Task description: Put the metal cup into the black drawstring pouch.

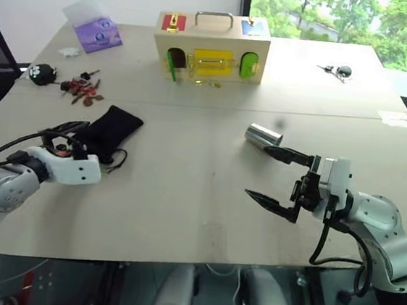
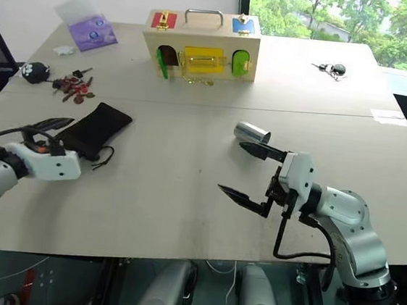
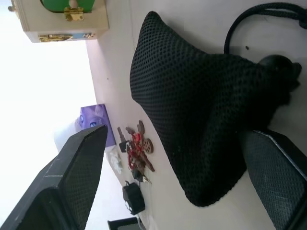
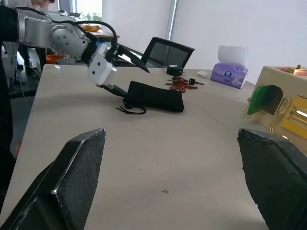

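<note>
The left tool [image 2: 54,131], two black fingers on a white wrist block, stands spread wide with nothing between them, right at the mouth end of the soft black fabric drawstring pouch [image 2: 95,129]; in its wrist view the bag's gathered neck and thin cords lie beyond the right pad's tip, though whether a pad touches the cloth I cannot tell. From the pouch, which lies flat on the pale wooden bench [image 2: 183,209] with its long axis running away from that tool toward the latch box, the small shiny steel cup [image 2: 252,133] lies well apart to the robot's right, tipped on its side with its axis roughly across the bench. The right tool [image 2: 252,172] is likewise wide open and empty, hanging just beside the cup on the near side, one finger reaching close under it without clear contact. So each arm is nearest its own thing: my judgement is that the left should hold the pouch mouth while the right fetches the cup across.
</note>
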`<action>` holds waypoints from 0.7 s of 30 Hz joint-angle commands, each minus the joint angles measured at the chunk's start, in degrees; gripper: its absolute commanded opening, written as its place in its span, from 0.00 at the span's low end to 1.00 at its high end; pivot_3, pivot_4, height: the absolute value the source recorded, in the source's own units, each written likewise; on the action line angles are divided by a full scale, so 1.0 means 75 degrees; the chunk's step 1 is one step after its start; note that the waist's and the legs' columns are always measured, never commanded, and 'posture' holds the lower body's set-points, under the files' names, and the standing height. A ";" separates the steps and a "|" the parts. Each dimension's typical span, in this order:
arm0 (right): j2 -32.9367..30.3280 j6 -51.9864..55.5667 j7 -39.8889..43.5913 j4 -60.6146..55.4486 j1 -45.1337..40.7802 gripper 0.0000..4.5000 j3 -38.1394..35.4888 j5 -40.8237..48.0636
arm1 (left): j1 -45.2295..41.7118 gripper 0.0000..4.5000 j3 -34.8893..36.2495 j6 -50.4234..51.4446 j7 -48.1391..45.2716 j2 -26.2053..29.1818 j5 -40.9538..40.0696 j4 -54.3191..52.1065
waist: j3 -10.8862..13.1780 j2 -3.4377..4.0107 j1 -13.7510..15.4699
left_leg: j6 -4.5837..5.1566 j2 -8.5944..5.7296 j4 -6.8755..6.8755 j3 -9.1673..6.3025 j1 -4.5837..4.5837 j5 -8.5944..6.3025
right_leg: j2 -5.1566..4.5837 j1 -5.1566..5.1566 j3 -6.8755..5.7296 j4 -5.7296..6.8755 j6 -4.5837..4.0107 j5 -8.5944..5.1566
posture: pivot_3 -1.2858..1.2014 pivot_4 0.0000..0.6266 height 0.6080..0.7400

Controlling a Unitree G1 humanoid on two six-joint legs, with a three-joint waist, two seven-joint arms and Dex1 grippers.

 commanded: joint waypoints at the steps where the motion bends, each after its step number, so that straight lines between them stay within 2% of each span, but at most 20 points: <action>1: -0.0036 -0.0098 -0.0101 -0.0385 -0.0015 1.00 -0.0123 0.0030 | -0.0327 0.98 -0.0162 0.0027 0.0305 0.0249 0.0194 0.0176 | 0.0000 0.0000 0.0000 | 0.0000 0.0000 0.0000 0.0000 0.0000 0.0000 | 0.0000 0.0000 0.0000 0.0000 0.0000 0.0000 | 0.52 0.24 1.00; 6: -0.0044 -0.0064 -0.0243 -0.0442 0.0018 1.00 -0.0082 -0.0072 | -0.0607 0.98 -0.0383 0.0048 -0.0091 0.0299 -0.0143 0.0372 | -0.0001 -0.0002 -0.0003 | 0.0000 0.0000 0.0001 0.0001 0.0000 0.0000 | -0.0001 0.0000 0.0001 0.0001 0.0000 0.0000 | 0.52 0.24 1.00; 7: -0.0038 -0.0033 -0.0291 -0.0445 0.0006 1.00 -0.0056 -0.0110 | -0.0623 0.87 -0.0398 0.0059 -0.0271 0.0297 -0.0331 0.0366 | -0.0001 -0.0001 -0.0007 | 0.0000 0.0000 0.0001 0.0002 0.0000 0.0000 | -0.0001 0.0000 0.0001 0.0001 0.0000 0.0000 | 0.52 0.24 1.00; 9: -0.0029 0.0061 -0.0395 -0.0463 -0.0014 1.00 -0.0030 -0.0153 | -0.0644 0.80 -0.0389 0.0170 -0.0684 0.0278 -0.0737 0.0288 | -0.0001 -0.0001 -0.0005 | 0.0000 0.0000 0.0001 0.0001 0.0000 0.0000 | -0.0001 0.0000 0.0001 0.0003 0.0000 0.0000 | 0.52 0.24 1.00; 10: -0.0032 0.0114 -0.0455 -0.0461 -0.0032 1.00 -0.0023 -0.0180 | -0.0643 0.62 -0.0381 0.0288 -0.0951 0.0256 -0.0975 0.0233 | -0.0001 -0.0001 -0.0004 | 0.0000 0.0000 0.0001 0.0000 0.0000 0.0000 | -0.0001 0.0000 0.0000 0.0003 0.0000 0.0000 | 0.52 0.24 1.00; 14: 0.0008 0.0235 -0.0671 -0.0390 -0.0130 1.00 -0.0023 -0.0283 | -0.0573 0.31 -0.0269 0.1186 -0.2252 0.0104 -0.2193 -0.0199 | -0.0001 -0.0001 -0.0005 | 0.0000 0.0000 0.0003 0.0001 0.0000 0.0000 | 0.0000 0.0000 0.0000 0.0005 0.0000 0.0000 | 0.52 0.24 1.00; 17: 0.0037 0.0298 -0.0774 -0.0403 -0.0144 1.00 -0.0030 -0.0306 | -0.0518 0.01 -0.0119 0.2224 -0.2998 -0.0023 -0.2971 -0.0718 | -0.0001 -0.0002 -0.0007 | 0.0000 0.0000 0.0006 0.0002 0.0000 0.0000 | 0.0001 0.0001 0.0000 0.0007 0.0000 0.0000 | 0.52 0.24 1.00; 21: 0.0132 0.0398 -0.1041 -0.0439 -0.0160 1.00 -0.0077 -0.0330 | -0.0538 0.01 0.0076 0.4740 -0.3984 -0.0404 -0.4439 -0.2069 | -0.0001 -0.0001 -0.0013 | 0.0000 0.0001 0.0011 -0.0003 -0.0002 0.0000 | 0.0007 0.0002 0.0000 0.0010 0.0000 0.0000 | 0.52 0.24 1.00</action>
